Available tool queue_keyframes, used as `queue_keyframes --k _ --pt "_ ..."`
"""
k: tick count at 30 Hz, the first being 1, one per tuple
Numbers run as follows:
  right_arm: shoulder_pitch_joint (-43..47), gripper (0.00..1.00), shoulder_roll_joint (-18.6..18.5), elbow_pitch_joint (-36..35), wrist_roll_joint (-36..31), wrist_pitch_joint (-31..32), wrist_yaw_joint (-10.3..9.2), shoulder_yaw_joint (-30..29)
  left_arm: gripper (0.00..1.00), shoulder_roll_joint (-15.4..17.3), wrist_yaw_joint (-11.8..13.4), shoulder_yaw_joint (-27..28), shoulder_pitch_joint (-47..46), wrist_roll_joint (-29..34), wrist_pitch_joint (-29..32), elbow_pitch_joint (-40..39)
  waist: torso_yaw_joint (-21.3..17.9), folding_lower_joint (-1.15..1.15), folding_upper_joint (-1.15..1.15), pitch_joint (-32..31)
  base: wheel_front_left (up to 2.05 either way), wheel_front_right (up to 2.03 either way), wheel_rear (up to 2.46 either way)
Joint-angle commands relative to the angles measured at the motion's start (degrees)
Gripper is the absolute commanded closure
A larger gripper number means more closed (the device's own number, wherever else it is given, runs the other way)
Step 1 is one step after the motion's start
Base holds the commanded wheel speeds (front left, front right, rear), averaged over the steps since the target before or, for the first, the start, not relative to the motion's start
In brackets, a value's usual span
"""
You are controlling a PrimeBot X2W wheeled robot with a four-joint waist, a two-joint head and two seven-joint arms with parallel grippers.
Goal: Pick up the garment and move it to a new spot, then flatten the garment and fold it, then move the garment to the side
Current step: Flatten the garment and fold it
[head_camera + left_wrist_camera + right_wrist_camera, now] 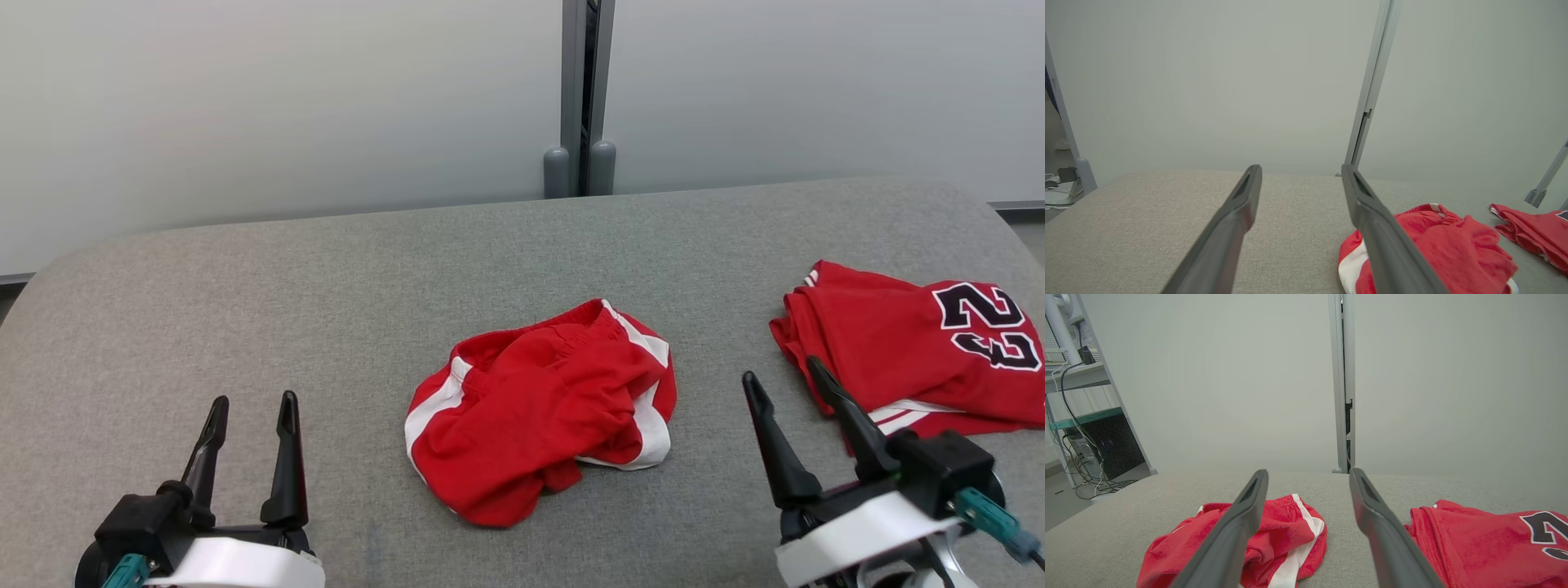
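**Two open tools flank a crumpled pair of red shorts (539, 408)**

Both arms are held well above the near part of the grey fabric tabletop (326, 278). The left tool (253, 398) has its two dark fingers spread apart with nothing between them, over bare cloth well to the left of the shorts. The right tool (781, 370) is likewise spread wide and holds nothing.

The shorts lie bunched in a heap near the middle of the tabletop, between the two tools and touching neither. Their white side stripes and gathered waistband show among the folds.

A red jersey (898, 343) with a black number 23 lies at the right side, apart from the shorts. From the head camera, one finger of the right tool crosses its near left corner; it is above the cloth, not touching it.

A pale wall (286, 106) with a grey post (581, 98) stands behind the tabletop.
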Motion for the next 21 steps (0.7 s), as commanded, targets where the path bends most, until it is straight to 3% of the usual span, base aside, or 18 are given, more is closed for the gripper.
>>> queue_keyframes --k 1,14,21 --pt "-1.5 0.00 -0.8 0.4 0.4 0.7 -0.01 0.9 0.00 0.0 -0.4 0.2 -0.7 0.3 -0.1 0.1 0.2 0.00 0.00 0.2 0.00 0.00 0.00" --pt "-11.8 0.00 -8.0 8.1 7.0 16.5 -0.01 13.7 0.00 -0.8 -2.0 -0.6 -3.4 -0.5 -0.1 2.0 7.9 0.00 0.00 3.7 0.00 0.00 0.00" --pt "-14.3 0.00 -8.1 12.7 9.3 23.8 -0.01 16.2 0.00 -1.4 -3.1 -0.4 -4.6 -0.5 -0.1 3.3 12.4 0.00 0.00 4.7 0.00 0.00 0.00"
